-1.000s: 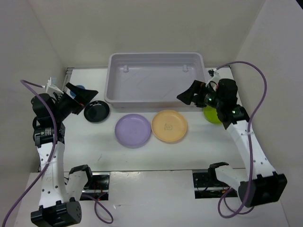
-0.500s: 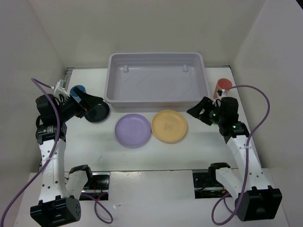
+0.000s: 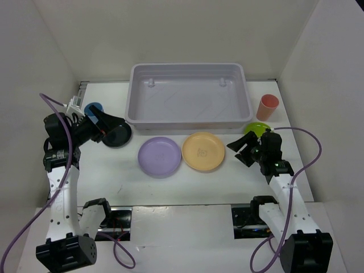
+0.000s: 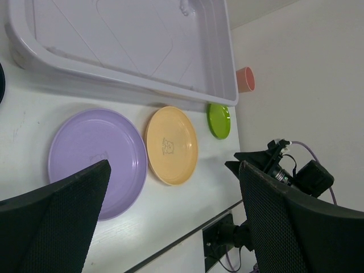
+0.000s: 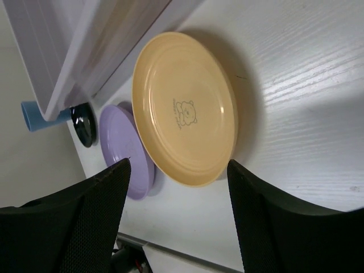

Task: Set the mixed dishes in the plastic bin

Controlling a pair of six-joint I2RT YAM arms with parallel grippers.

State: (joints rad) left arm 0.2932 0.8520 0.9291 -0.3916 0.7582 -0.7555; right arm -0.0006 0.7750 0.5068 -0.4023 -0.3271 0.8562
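the right gripper (image 3: 241, 149), jaws spread and empty, faced the yellow-orange plate (image 3: 203, 151) lying flat just to its left, near the plastic bin (image 3: 187, 118); the left gripper (image 3: 109, 126), also spread, sat farther off.

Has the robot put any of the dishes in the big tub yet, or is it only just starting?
Just starting. The large pale grey plastic bin holds nothing yet. The left tool and right tool are both open and empty. Left to move, all on the table: the lilac round plate, yellow-orange round plate, lime green round plate, black round plate, blue cup and salmon-pink cup.
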